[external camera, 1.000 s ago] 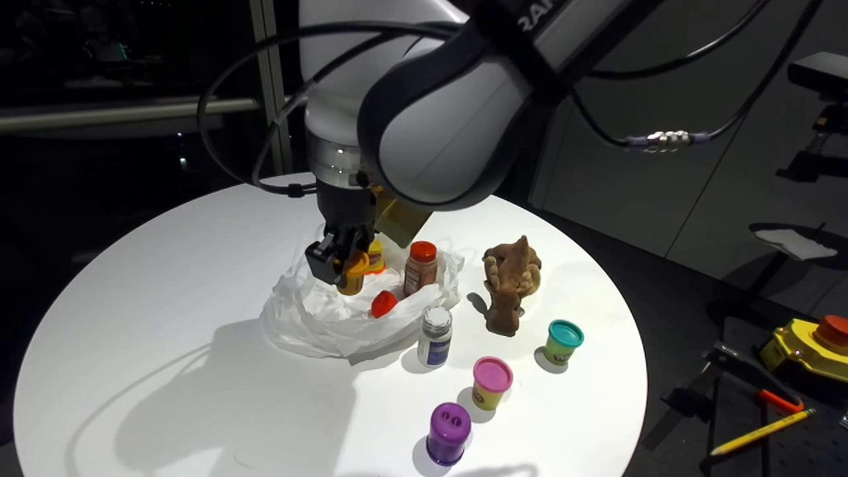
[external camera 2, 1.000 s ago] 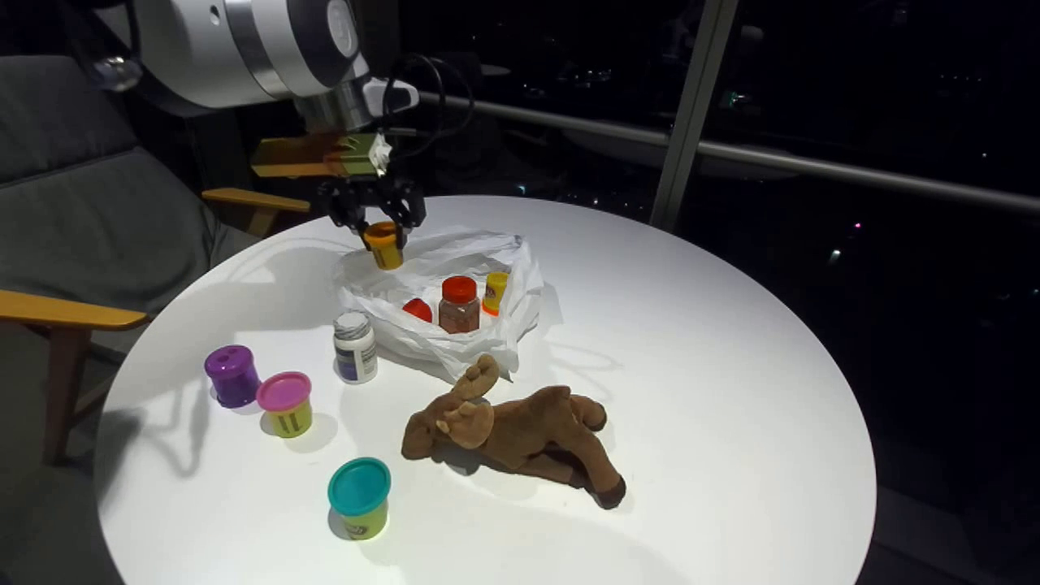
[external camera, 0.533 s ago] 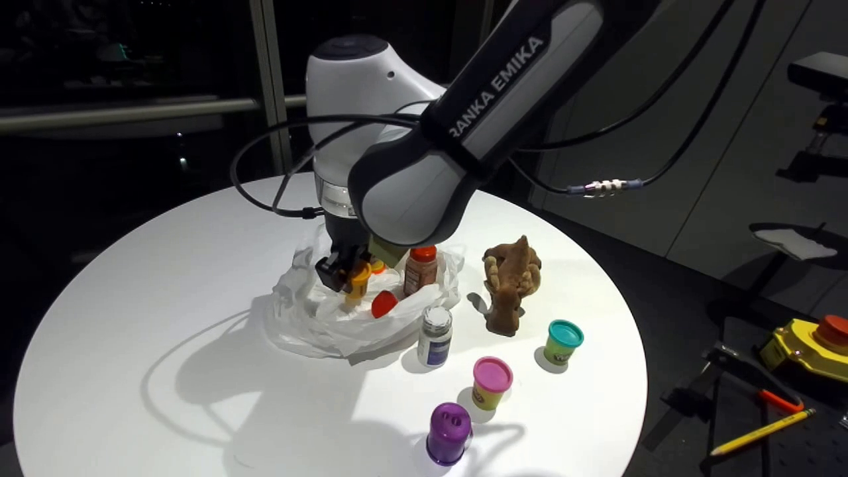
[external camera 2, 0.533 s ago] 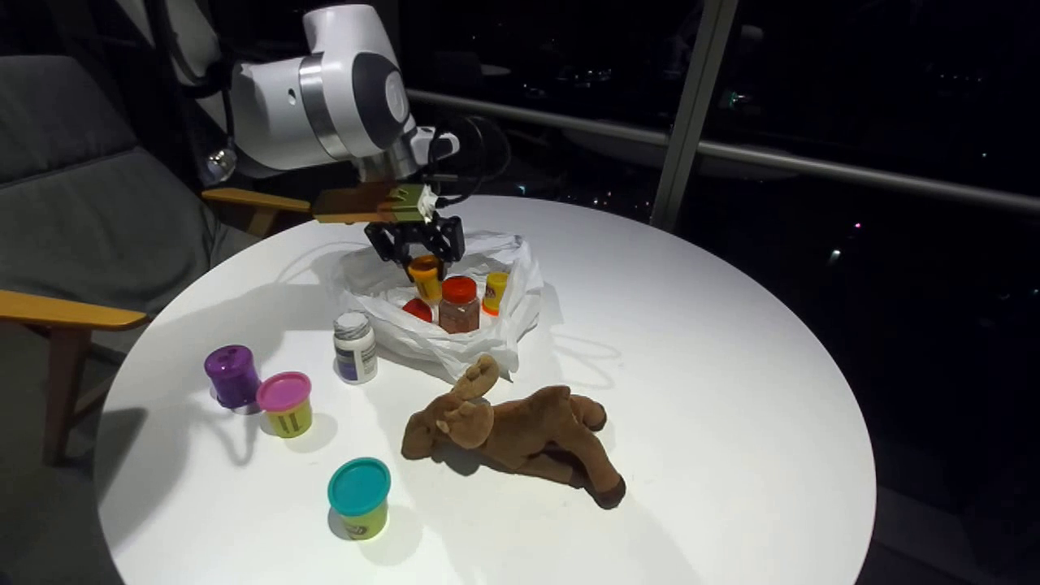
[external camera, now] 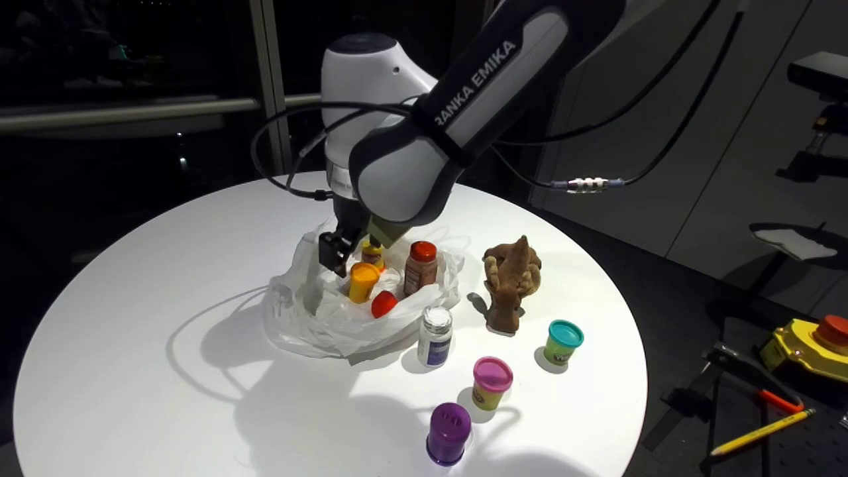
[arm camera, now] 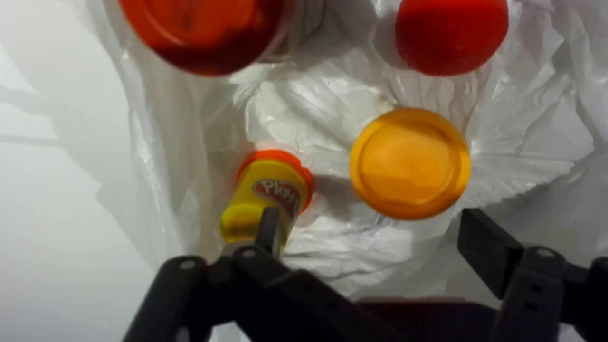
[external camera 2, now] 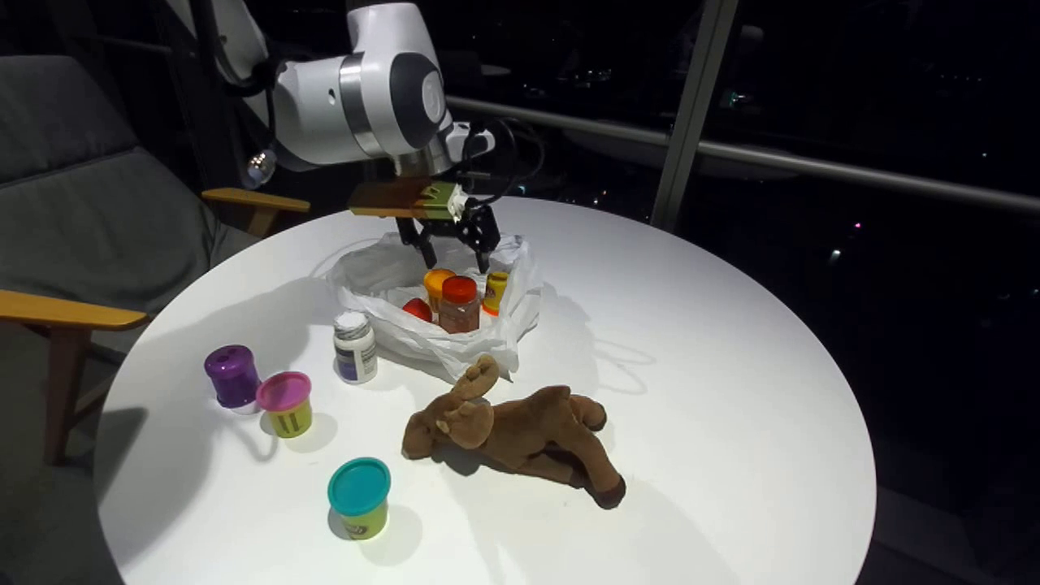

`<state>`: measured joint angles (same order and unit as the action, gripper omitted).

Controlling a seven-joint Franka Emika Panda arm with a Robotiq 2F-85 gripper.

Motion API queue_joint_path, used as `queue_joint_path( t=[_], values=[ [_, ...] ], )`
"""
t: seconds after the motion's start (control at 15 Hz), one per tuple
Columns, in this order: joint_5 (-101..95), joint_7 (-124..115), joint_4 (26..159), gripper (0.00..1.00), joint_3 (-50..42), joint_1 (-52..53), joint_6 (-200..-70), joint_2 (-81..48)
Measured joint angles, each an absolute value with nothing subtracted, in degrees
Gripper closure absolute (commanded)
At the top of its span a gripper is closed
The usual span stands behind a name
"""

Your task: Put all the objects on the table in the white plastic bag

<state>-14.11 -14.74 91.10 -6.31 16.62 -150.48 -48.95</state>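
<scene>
Purple and glossy, a dome-topped canister (external camera 2: 232, 376) is standing at eight o'clock from the crinkled white plastic bag (external camera 2: 422, 346) in an exterior view. A pink-lidded tub (external camera 2: 286, 405) and a smooth white bottle (external camera 2: 355, 353) are sharing that hour; a teal-lidded tub (external camera 2: 359, 498) is sitting at seven. Inside the bag, a rounded red piece (external camera 2: 418, 309), an orange-lidded tub (external camera 2: 438, 282), a squarish red-capped jar (external camera 2: 460, 312) and a lid-down yellow tub (external camera 2: 496, 291) are resting — four things. Above them the gripper (external camera 2: 457, 264) is hanging, its two fingers spread well apart. At five o'clock an antlered brown plush animal (external camera 2: 524, 431) is lying on the round white table (external camera 2: 691, 366). Tubs are numbering four — objects outside the bag, five.
</scene>
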Motion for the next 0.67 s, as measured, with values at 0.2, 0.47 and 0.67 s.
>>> queue_joint_path(
  t=[0.2,0.47,0.67],
  values=[
    [-11.43,-15.65,93.61,0.0,-6.27,15.89,-148.47,-43.09],
    [-9.78,-18.62,101.96,0.0,-5.75,15.98,-143.73,-31.24],
    [-9.76,-23.09,111.23,0.0,-3.63,16.86,-141.6,-22.68]
  ],
)
